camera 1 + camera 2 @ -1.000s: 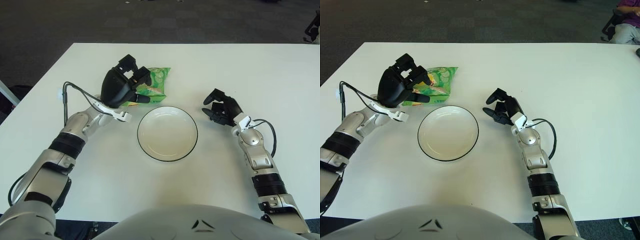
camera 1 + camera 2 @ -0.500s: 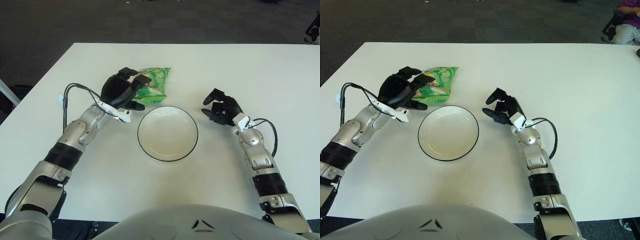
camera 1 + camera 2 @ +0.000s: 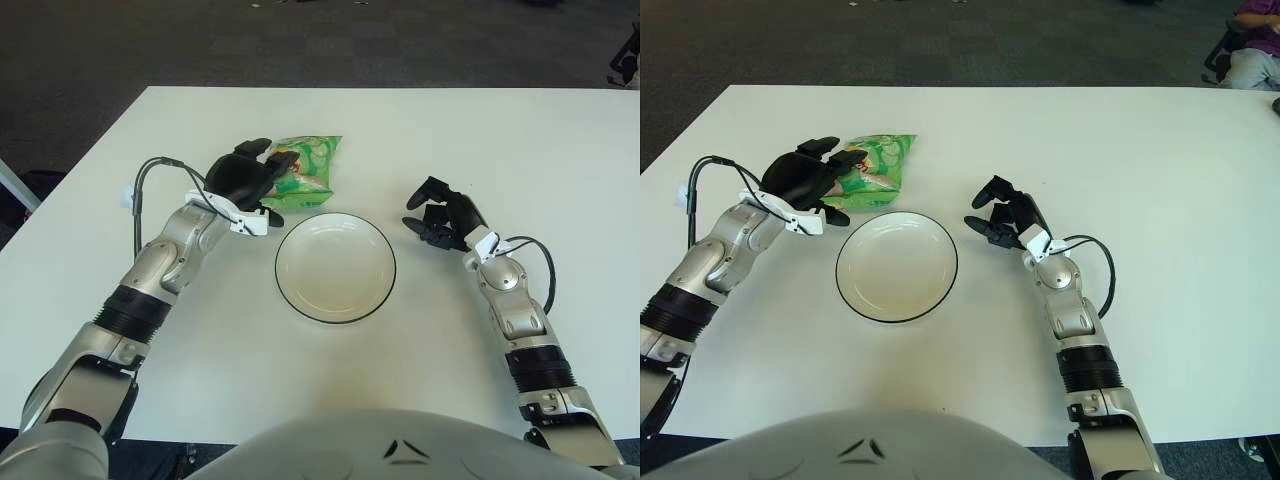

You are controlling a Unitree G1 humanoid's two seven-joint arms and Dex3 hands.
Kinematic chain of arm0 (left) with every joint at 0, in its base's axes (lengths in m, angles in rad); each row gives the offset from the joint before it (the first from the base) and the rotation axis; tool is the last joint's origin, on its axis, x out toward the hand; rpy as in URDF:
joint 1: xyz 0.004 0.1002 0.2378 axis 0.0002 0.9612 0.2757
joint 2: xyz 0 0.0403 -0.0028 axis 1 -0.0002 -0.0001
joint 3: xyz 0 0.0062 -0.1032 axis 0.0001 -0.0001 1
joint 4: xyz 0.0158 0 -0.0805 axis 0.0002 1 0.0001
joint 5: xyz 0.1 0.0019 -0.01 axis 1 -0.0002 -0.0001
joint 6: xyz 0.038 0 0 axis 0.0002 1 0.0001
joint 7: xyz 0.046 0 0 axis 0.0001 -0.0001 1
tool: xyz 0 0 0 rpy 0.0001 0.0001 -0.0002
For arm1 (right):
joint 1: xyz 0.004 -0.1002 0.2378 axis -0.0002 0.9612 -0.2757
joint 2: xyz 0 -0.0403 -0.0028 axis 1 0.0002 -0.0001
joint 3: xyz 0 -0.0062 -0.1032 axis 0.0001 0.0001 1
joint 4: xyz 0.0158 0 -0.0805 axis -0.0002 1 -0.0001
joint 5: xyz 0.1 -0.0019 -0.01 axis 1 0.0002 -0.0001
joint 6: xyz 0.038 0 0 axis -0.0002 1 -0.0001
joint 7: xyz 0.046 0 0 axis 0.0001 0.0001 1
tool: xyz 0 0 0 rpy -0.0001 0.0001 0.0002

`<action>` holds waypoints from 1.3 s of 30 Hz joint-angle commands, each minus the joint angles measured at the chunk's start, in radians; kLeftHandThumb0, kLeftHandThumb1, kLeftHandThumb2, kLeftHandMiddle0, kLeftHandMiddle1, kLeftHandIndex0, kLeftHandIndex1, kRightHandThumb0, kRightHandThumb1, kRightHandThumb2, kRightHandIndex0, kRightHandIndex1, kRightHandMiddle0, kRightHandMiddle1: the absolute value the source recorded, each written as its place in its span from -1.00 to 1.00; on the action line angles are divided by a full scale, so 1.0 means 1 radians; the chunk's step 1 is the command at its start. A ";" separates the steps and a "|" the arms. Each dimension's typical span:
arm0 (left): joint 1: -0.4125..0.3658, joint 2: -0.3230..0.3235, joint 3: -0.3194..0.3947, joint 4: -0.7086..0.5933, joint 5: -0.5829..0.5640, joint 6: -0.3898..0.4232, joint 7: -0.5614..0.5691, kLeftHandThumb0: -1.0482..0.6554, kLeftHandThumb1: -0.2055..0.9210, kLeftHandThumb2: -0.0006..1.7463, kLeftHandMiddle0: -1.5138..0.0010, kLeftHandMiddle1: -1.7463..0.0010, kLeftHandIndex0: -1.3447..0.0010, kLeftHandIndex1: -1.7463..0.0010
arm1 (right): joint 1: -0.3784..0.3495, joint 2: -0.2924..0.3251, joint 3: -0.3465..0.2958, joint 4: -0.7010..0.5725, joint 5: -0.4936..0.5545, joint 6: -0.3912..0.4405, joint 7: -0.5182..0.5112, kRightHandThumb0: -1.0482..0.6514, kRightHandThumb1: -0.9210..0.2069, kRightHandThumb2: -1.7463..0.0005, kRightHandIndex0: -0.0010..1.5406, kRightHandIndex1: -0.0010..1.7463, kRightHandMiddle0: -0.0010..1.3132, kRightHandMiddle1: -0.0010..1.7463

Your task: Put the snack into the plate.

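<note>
while the left hand (image 3: pixel 245 178) lies on the green snack bag (image 3: pixel 305 172), fingers opening at its left end, the bag isn't grasped yet; next, grasp it and lift it to the plate (image 3: pixel 335 297).

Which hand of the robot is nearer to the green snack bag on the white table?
Left. The left hand is on the near-left end of the green snack bag, fingers spread open. The right hand rests on the table to the right of the white plate, far from the bag.

Left half of snack (image 3: pixel 305 170) behind left hand (image 3: pixel 243 178)
</note>
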 commanded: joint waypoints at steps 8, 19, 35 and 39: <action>-0.045 -0.040 -0.014 0.097 0.025 -0.001 0.090 -0.61 0.78 -1.00 0.99 1.00 0.69 0.98 | 0.022 -0.024 0.012 0.023 -0.032 0.012 -0.002 -0.20 -1.00 0.71 0.26 0.39 -0.25 0.65; -0.107 -0.088 -0.043 0.251 0.017 -0.038 0.182 -0.59 0.72 -1.00 1.00 1.00 0.73 1.00 | 0.021 -0.029 0.017 0.029 -0.042 0.003 -0.005 -0.20 -1.00 0.71 0.27 0.35 -0.25 0.65; -0.296 -0.239 -0.177 0.773 0.105 -0.058 0.690 -0.55 0.68 -1.00 0.91 0.97 0.68 0.98 | 0.020 -0.040 0.020 0.051 -0.053 -0.035 -0.004 -0.20 -1.00 0.72 0.27 0.33 -0.24 0.64; -0.325 -0.256 -0.184 0.820 0.057 -0.087 0.596 -0.53 0.69 -1.00 0.76 0.95 0.59 0.96 | 0.020 -0.041 0.020 0.058 -0.052 -0.046 -0.004 -0.20 -1.00 0.73 0.27 0.38 -0.23 0.63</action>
